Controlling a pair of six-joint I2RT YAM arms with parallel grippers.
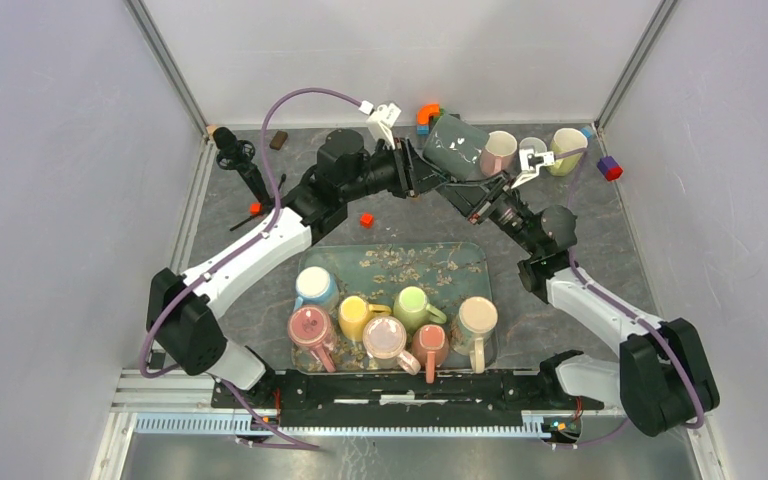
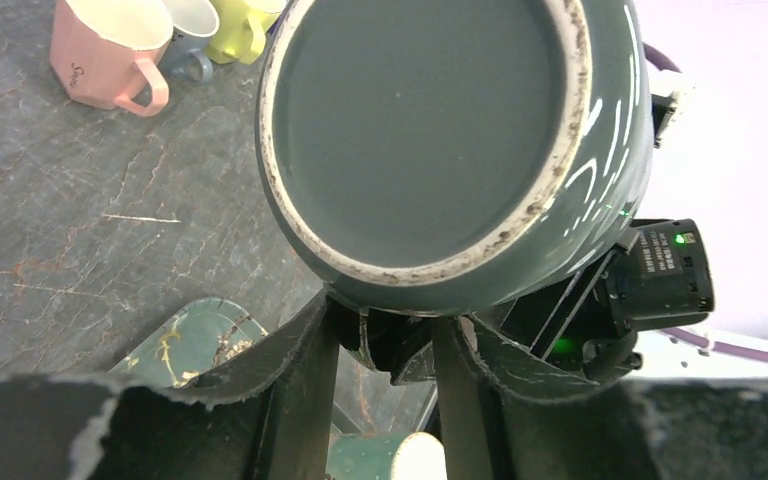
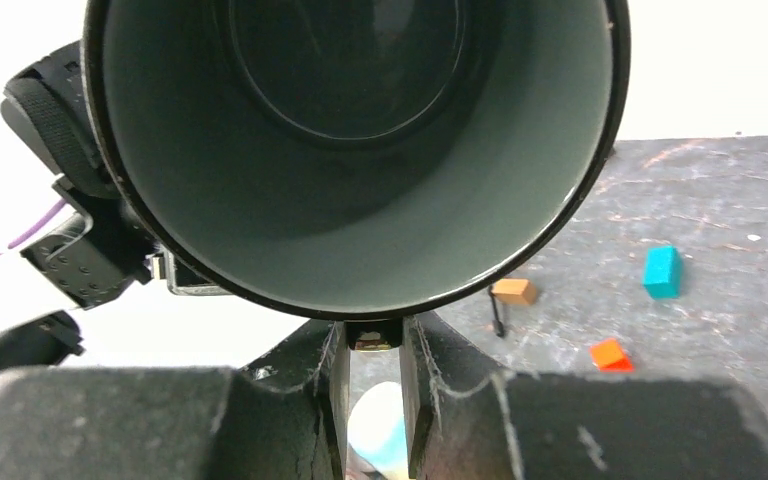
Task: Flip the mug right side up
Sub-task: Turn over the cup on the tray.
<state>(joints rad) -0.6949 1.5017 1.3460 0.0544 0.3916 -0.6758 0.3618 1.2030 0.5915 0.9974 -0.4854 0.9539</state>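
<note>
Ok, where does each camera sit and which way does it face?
Top external: above and behind the bases, looking down on the table; left arm and right arm show, meeting at the dark green mug.
Left wrist: on the left arm, facing the mug's base; own fingers at bottom.
Right wrist: on the right arm, looking into the mug's mouth; own fingers at bottom.
Shared: all see that mug; top and left wrist also see the pink mug.

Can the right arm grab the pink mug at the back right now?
Probably not: the right gripper is pinching the handle of the dark mug, so it's busy, though the pink mug stands close by.
</note>
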